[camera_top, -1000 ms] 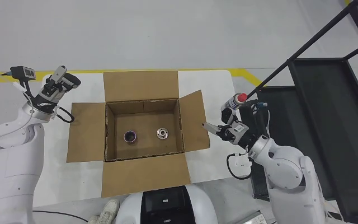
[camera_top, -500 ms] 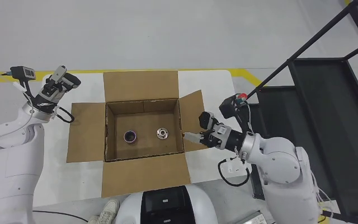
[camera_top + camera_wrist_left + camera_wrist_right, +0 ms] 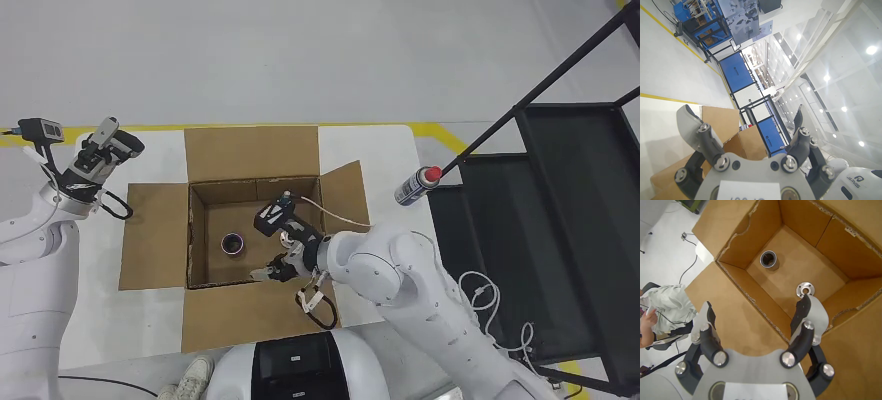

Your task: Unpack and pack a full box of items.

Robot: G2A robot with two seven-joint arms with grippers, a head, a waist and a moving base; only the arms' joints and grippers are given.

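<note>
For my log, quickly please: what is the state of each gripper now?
Left gripper: open, holding nothing.
Right gripper: open, holding nothing.

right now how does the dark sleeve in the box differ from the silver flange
The dark sleeve is a tall cylinder with a wide bore; the silver flange is a flat disc with a small centre hole and bolt holes. The sleeve is dark, the flange bright. Both rest on the box floor, holes up.
</note>
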